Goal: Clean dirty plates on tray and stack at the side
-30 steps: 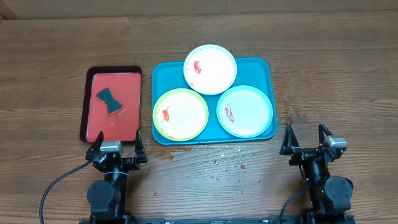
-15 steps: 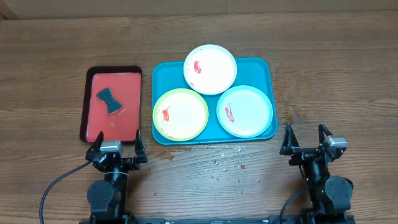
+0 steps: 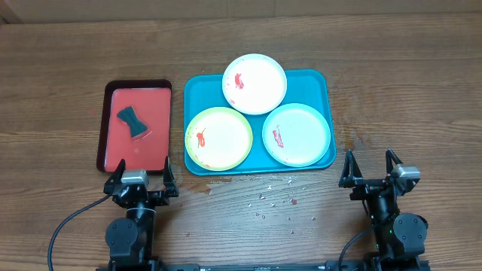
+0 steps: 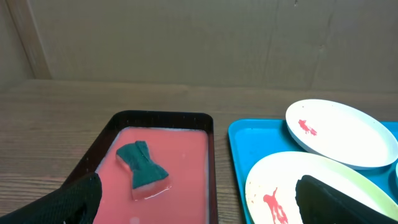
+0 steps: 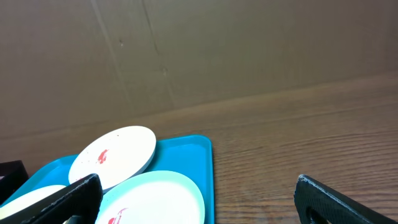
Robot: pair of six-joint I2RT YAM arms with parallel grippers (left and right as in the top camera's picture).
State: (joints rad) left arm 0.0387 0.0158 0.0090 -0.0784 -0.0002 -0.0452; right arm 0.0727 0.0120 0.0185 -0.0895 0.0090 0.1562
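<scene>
The teal-blue tray (image 3: pixel 316 81) holds three plates with red smears: a white plate (image 3: pixel 254 83) at the back overhanging the rim, a yellow-green rimmed plate (image 3: pixel 219 138) front left, a light-blue rimmed plate (image 3: pixel 297 134) front right. My left gripper (image 3: pixel 140 178) is open and empty at the near edge, below the red tray. My right gripper (image 3: pixel 370 169) is open and empty at the near right, beside the teal tray. The left wrist view shows the white plate (image 4: pixel 339 130) and yellow-green plate (image 4: pixel 280 186). The right wrist view shows the white plate (image 5: pixel 115 154) and light-blue plate (image 5: pixel 158 196).
A smaller red tray (image 3: pixel 154 105) with a dark rim lies left of the teal tray and holds a dark green sponge (image 3: pixel 132 121), which also shows in the left wrist view (image 4: pixel 143 168). Small crumbs and red specks (image 3: pixel 275 202) lie on the wooden table near the teal tray's front edge.
</scene>
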